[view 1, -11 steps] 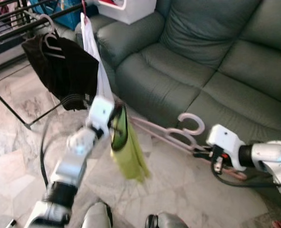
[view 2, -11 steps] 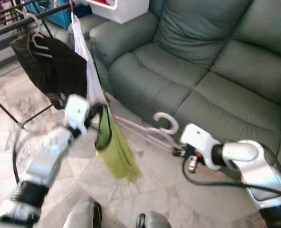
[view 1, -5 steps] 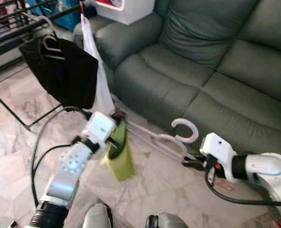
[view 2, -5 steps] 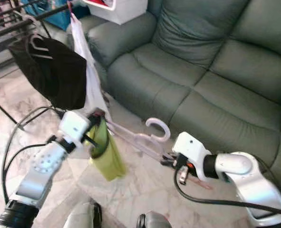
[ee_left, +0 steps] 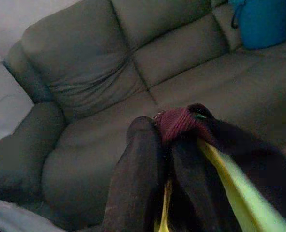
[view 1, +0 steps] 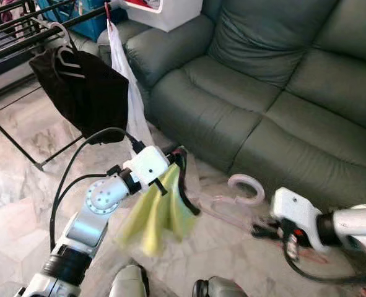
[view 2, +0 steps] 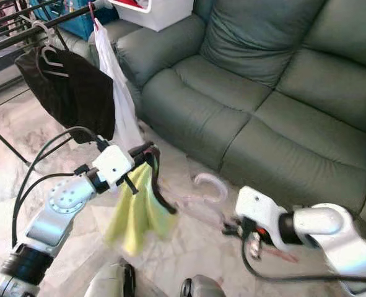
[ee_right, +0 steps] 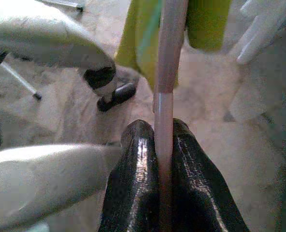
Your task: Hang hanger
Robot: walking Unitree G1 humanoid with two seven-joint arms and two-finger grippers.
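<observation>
Pale pink plastic, the hanger (view 1: 235,197) is stretched out low in front of the sofa (view 1: 263,80), its hook (view 1: 247,189) curling up toward the seat cushions and its body blurred. The right gripper (ee_right: 157,145) is clamped on it between the hook and one end; in the right wrist view the two black fingers (ee_right: 135,179) press against the pink bar from both sides, with the bar running straight out between them toward the yellow-green cloth (ee_right: 145,29). That gripper sits in front of the sofa's right seat, over the marble floor (view 1: 21,154). The left gripper (view 1: 181,179) is in front of the sofa's left arm, and its fingers are closed on the cloth (view 1: 155,213), which hangs down from them in loose folds; the left wrist view shows the dark fingers (ee_left: 135,179) pinched together with a strip of the cloth between them and a dark red bit at their tip, the sofa behind. To the left of the sofa stands a black rack (view 1: 18,37), with a dark garment (view 1: 83,93) hung on a white hanger and a white garment (view 1: 127,86) just beside it, nearest the sofa arm. A white box (view 1: 167,11) rests on top of the sofa's left arm.
</observation>
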